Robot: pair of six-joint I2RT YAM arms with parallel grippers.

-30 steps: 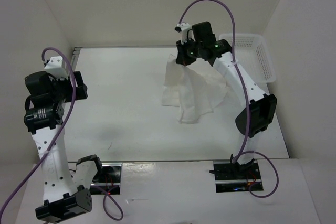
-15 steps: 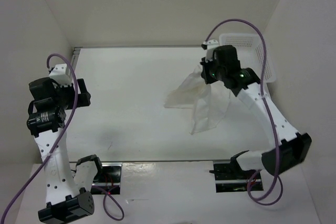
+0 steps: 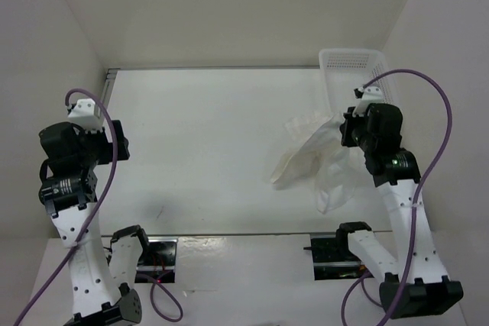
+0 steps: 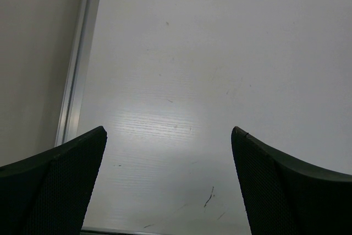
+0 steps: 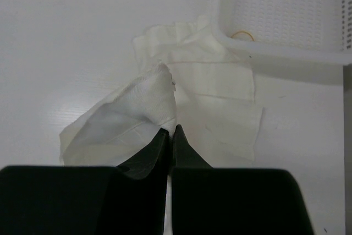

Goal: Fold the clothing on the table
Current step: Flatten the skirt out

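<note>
Dragged rightward, thin pleated clothing (image 3: 315, 162) hangs pinched in right claw (image 5: 170, 131); left claw (image 4: 169, 131) spread.

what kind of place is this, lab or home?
Likely a lab test cell: a white table boxed in by plain white walls, with the clothing and a plastic basket as props.

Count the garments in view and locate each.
1. The thin white pleated fabric garment lies crumpled on the matte white table, right side, beside the white perforated plastic basket, pinched by the right gripper. None seems hidden.
</note>
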